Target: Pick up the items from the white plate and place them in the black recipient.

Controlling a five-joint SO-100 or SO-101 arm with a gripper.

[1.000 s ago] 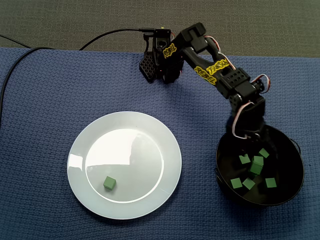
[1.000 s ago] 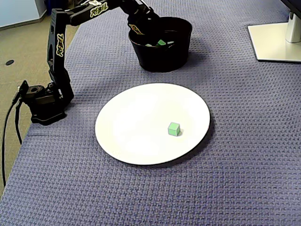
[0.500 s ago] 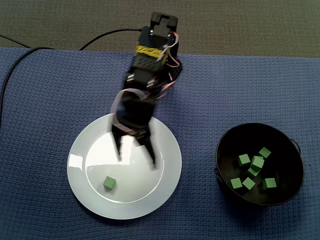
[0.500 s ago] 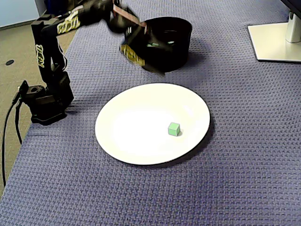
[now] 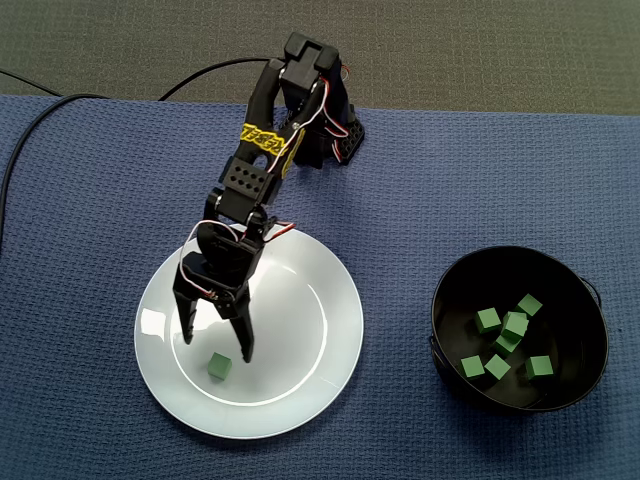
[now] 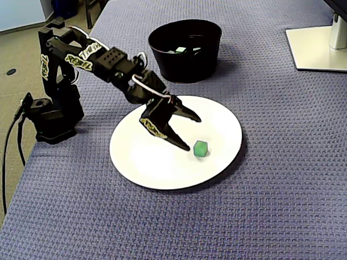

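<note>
The blue woven surface (image 5: 80, 200) fills both fixed views. The black arm (image 5: 262, 150), marked with yellow labels, is based at the surface's far edge in a fixed view and reaches down over the plate. In the other fixed view its base stands at the left edge and the arm (image 6: 87, 54) stretches rightward.

The white plate (image 5: 300, 300) lies flat on the surface, well apart from the black recipient (image 5: 590, 350), a round bowl at the right in that view. Seen from the other fixed view, the recipient (image 6: 184, 62) stands beyond the plate (image 6: 146, 162).

The gripper (image 5: 214, 348) hangs over the plate with its jaws spread wide apart and nothing between them. In the other fixed view the gripper (image 6: 193, 134) points down and to the right.

1 green cube (image 5: 219, 368) sits on the plate just past the fingertips, in line with the gap between them. In a fixed view, the cube (image 6: 200, 148) lies just beside the nearer fingertip; whether they touch cannot be told.

A cluster of green cubes (image 5: 488, 320) lies at the bottom of the recipient.
</note>
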